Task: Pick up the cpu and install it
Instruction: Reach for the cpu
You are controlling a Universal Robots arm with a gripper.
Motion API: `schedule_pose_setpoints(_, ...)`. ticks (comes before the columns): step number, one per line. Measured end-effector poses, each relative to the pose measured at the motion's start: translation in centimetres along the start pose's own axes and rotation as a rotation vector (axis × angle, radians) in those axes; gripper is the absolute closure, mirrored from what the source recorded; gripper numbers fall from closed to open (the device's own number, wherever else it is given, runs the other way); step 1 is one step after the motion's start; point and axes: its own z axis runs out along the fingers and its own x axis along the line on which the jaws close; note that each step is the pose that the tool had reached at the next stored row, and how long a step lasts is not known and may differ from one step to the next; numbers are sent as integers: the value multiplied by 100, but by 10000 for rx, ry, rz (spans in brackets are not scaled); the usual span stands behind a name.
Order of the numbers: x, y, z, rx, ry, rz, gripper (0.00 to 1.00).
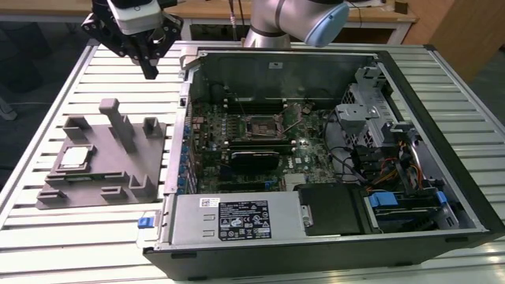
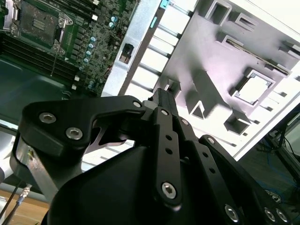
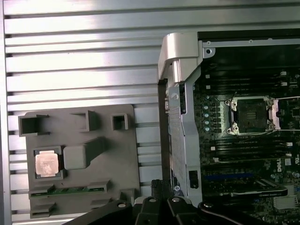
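The cpu [image 1: 75, 157], a small silver square chip, lies in a recess of the grey fixture block [image 1: 110, 177] on the exterior view's left. In both wrist views the cpu [image 3: 47, 164] [image 2: 255, 89] sits flat in that recess. My gripper [image 1: 150, 72] hangs above the table behind the fixture, well clear of the chip. Its black fingers [image 2: 161, 101] are pressed together and hold nothing. The gripper [image 3: 161, 186] is also seen near the case's corner. The motherboard socket [image 1: 261, 125] [image 3: 251, 115] stands open inside the computer case.
The open computer case [image 1: 442, 177] lies on its side on the slatted metal table [image 1: 47, 236]. Its silver wall [image 3: 180, 93] stands between fixture and motherboard. A power supply [image 1: 236, 219], drive cage and cables are in the case. A tall post rises from the fixture.
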Motion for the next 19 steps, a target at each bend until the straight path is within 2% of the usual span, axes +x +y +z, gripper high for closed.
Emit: schedule_pose_setpoints(19, 146, -11, 4, 0, 1, 0, 89)
